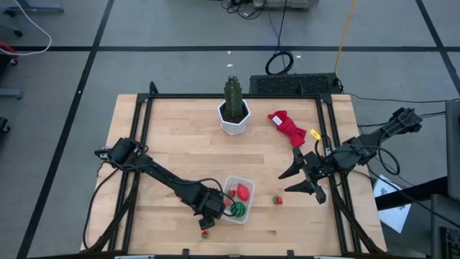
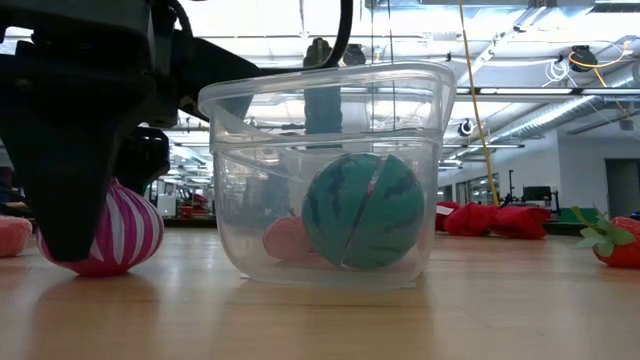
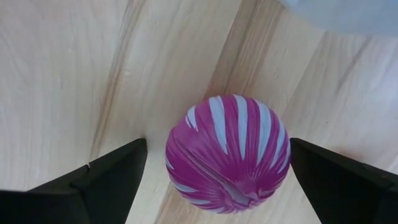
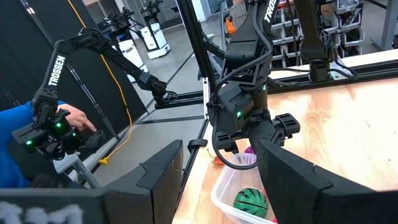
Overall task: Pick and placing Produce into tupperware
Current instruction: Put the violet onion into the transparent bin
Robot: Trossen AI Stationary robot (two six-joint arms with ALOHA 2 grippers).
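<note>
The clear tupperware (image 1: 239,199) stands near the table's front edge. It holds a green striped ball (image 2: 365,210) and a red piece (image 1: 243,191). Just left of it, a magenta and white striped ball (image 3: 227,152) rests on the wood. My left gripper (image 1: 208,216) points down over this ball, open, one finger on each side, with a gap showing only at the left one. A small strawberry (image 1: 277,200) lies to the right of the tupperware. My right gripper (image 1: 300,180) hovers open above the table's right part with nothing between its fingers.
A green cactus in a white pot (image 1: 233,108) stands at the far middle, with a red cloth bundle (image 1: 287,128) to its right. A tiny red bit (image 1: 205,232) lies by the front edge. Beyond the table a person's hand (image 4: 78,118) shows.
</note>
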